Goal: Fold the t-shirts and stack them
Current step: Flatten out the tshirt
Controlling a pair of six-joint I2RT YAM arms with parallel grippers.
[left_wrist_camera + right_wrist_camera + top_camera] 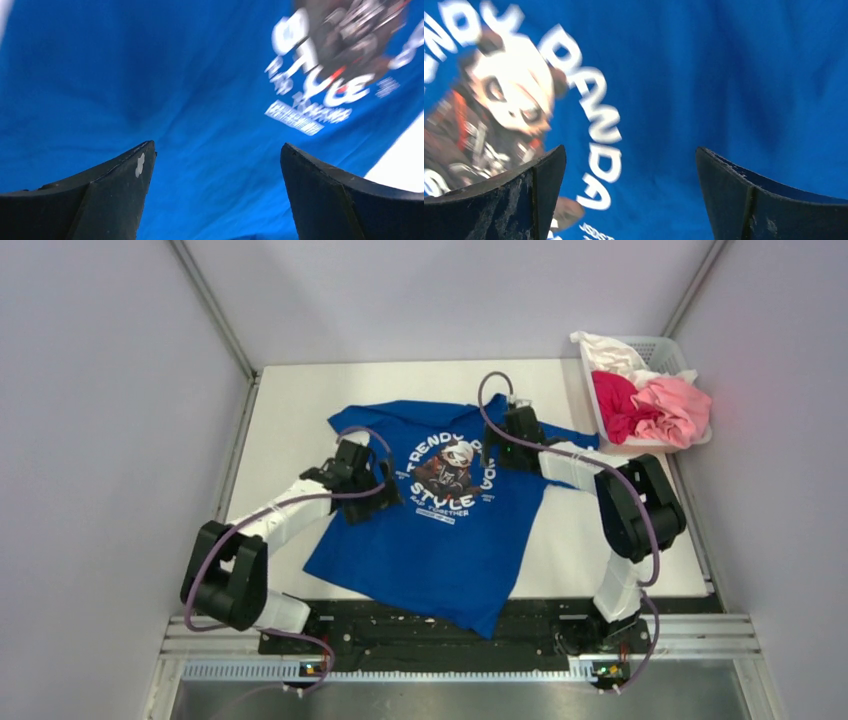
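Currently the blue t-shirt lies spread print-up on the counter, directly beneath both hands. The left hand and right hand are released, holding nothing, one on either side of the print; presumably flattened for folding.

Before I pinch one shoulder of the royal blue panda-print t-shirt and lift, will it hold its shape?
Probably not: the royal blue panda-print t-shirt lies flat and creased on the white table, so it likely droops from a single pinch. It looks thin, so probably light; a push would likely bunch it rather than slide it.
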